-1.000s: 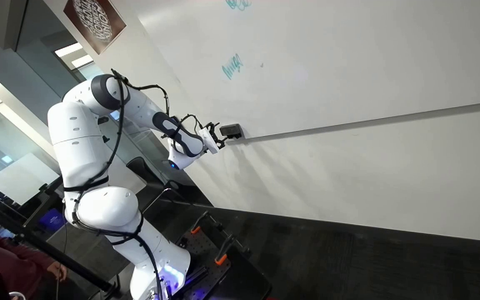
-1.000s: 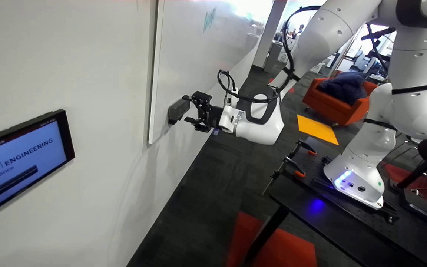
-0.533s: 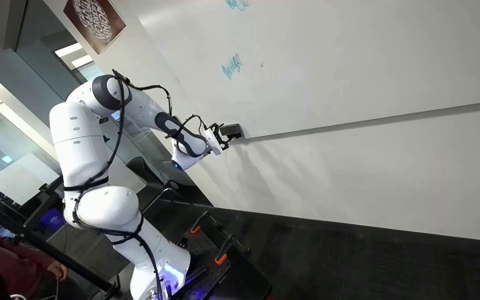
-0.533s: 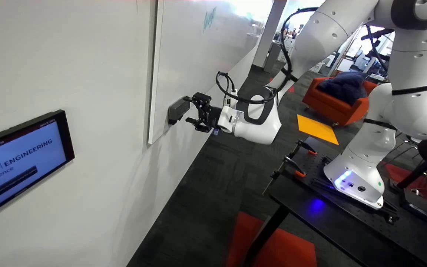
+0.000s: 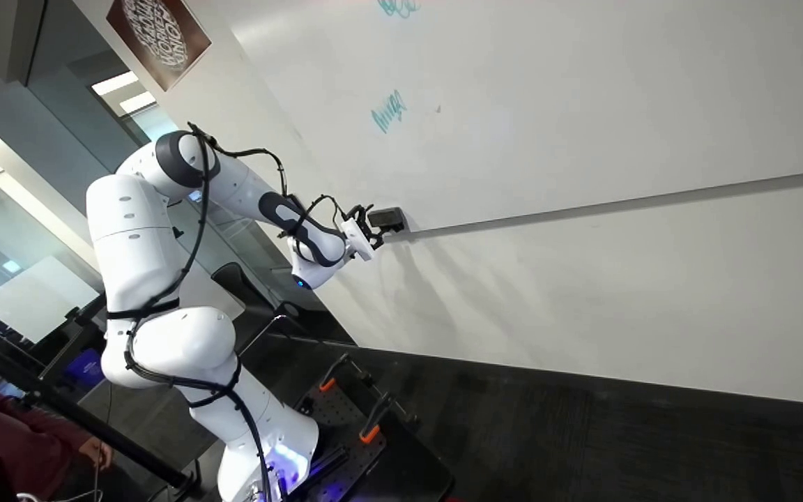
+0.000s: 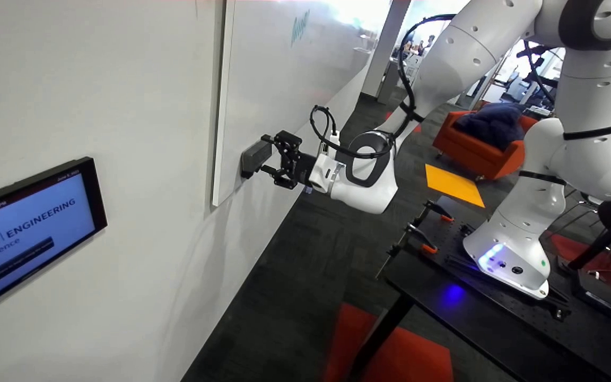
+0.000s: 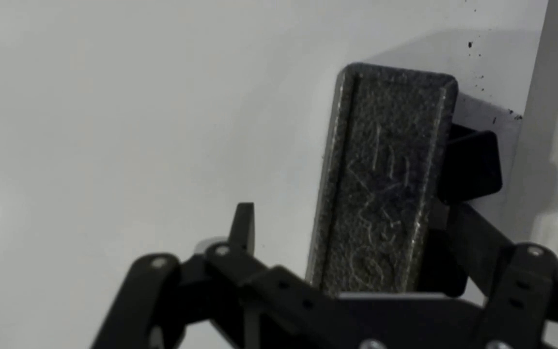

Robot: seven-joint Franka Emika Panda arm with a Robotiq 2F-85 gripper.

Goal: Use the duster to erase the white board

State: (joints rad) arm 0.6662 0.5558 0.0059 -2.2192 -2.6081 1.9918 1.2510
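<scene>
Glossy white board (image 7: 138, 121) hangs on the wall (image 5: 583, 300); low on it sits the duster (image 7: 385, 179), a long, dark, speckled block with scratched lines. My pincer (image 6: 266, 154) stands spread wide just beside it; whether touching, I can't tell.

The white board (image 5: 569, 90) in front of me bears the dark grey duster (image 7: 380, 184), flat against it near the lower edge; teal scribbles (image 5: 389, 111) mark the surface higher up, and black specks (image 7: 470, 44) dot it close to the duster. The black table (image 6: 496, 331) carries a perforated plate (image 5: 339, 411) and the white robot base (image 6: 517, 265), with two orange-tipped clamps (image 6: 422, 237) at its edge. Over there, an orange armchair (image 6: 480, 146) stands on the dark floor (image 6: 295, 276), near a yellow patch (image 6: 453, 184).
</scene>
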